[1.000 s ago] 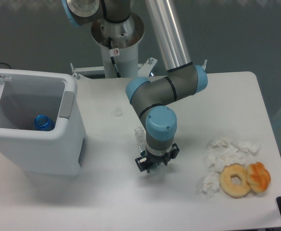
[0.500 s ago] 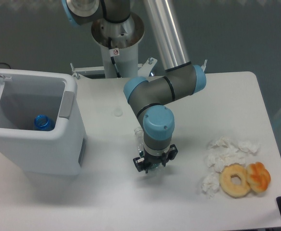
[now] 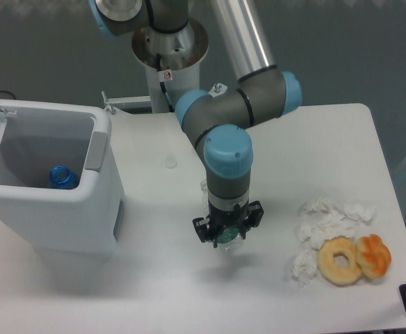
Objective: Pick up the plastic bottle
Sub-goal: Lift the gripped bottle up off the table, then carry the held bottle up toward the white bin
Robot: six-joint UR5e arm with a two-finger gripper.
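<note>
Two pastries sit nearest the camera at the right front of the table (image 3: 154, 292), a ring doughnut (image 3: 340, 260) touching a darker twisted one (image 3: 373, 255), with crumpled tissues (image 3: 322, 226) just behind them. Mid-table, the gripper (image 3: 227, 236) points straight down with its fingers closed around the plastic bottle (image 3: 226, 239), of which only a clear, greenish sliver shows between and below the fingers; most of it is hidden by the wrist. A soft shadow lies on the table under the gripper, which suggests the bottle is already off the surface, though contact cannot be ruled out from this view. To do the lift well, the arm should rise straight up without swinging, holding the squeeze steady, since a light, smooth bottle could slip or pivot between two fingers if it is held off-centre. Farther back on the left stands an open white bin (image 3: 100, 160) with a blue round object (image 3: 62, 177) inside, well apart from the gripper.
</note>
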